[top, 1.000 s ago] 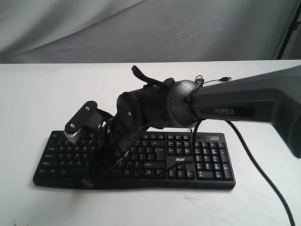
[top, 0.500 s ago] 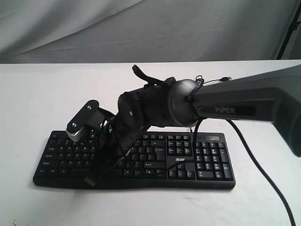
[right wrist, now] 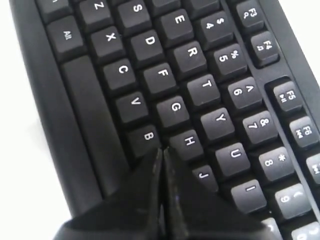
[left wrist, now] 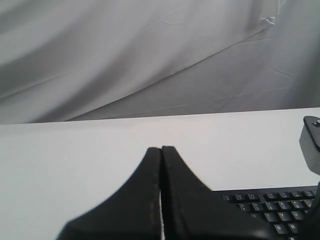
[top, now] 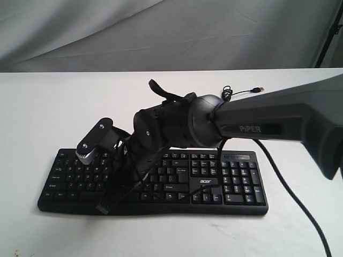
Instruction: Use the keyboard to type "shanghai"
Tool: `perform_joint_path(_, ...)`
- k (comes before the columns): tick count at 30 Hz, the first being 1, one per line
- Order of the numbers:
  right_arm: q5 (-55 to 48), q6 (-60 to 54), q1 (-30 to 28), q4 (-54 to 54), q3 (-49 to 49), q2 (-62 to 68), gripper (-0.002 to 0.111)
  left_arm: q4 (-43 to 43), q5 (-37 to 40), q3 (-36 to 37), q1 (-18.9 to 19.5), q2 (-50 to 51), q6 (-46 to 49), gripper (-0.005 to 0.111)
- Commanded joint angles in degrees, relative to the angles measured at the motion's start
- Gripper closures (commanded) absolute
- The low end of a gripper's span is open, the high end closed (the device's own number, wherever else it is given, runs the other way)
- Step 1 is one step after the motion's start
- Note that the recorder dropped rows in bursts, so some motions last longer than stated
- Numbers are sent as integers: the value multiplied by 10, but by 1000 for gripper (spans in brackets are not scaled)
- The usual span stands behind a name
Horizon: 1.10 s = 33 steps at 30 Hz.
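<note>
The black keyboard [top: 225,182] with its white acer logo lies on the white table [top: 48,107]. My right arm [top: 177,126] reaches across from the right and hangs over the letter keys. In the right wrist view my right gripper [right wrist: 162,150] is shut with nothing in it. Its tip sits low over the keyboard [right wrist: 165,75] at the corner between the B key [right wrist: 148,136] and the H key [right wrist: 189,141]; touch cannot be told. My left gripper [left wrist: 161,148] is shut and empty above bare table, with the keyboard's corner [left wrist: 272,210] beside it.
The keyboard's thin USB cable ends in a plug [top: 258,88] on the table behind. A thick black arm cable [top: 300,198] trails across the table at right. Part of the right gripper hangs over the keyboard's front edge. Grey cloth [top: 161,32] backs the table.
The right arm has shifted slightly to the left and sunk a little toward the keys. The keyboard has not moved.
</note>
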<state>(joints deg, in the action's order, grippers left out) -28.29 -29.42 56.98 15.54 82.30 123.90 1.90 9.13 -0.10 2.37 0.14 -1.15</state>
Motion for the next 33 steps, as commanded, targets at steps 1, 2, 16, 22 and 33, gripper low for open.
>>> perform_joint_path(1,9,-2,-4,-2,-2,-9,108,-1,-3,1,-4,-1,-2,107)
perform_joint_path(2,12,-3,-4,-2,-2,-12,108,-1,-3,1,-4,-1,-2,107)
perform_joint_path(16,-96,-1,-5,-34,144,43,108,-1,-3,1,-4,-1,-2,107)
perform_joint_path(22,-100,7,-6,-41,148,53,108,-1,-3,1,-4,-1,-2,107)
perform_joint_path(33,-93,3,-9,-37,148,61,108,-1,-3,1,-4,-1,-2,107)
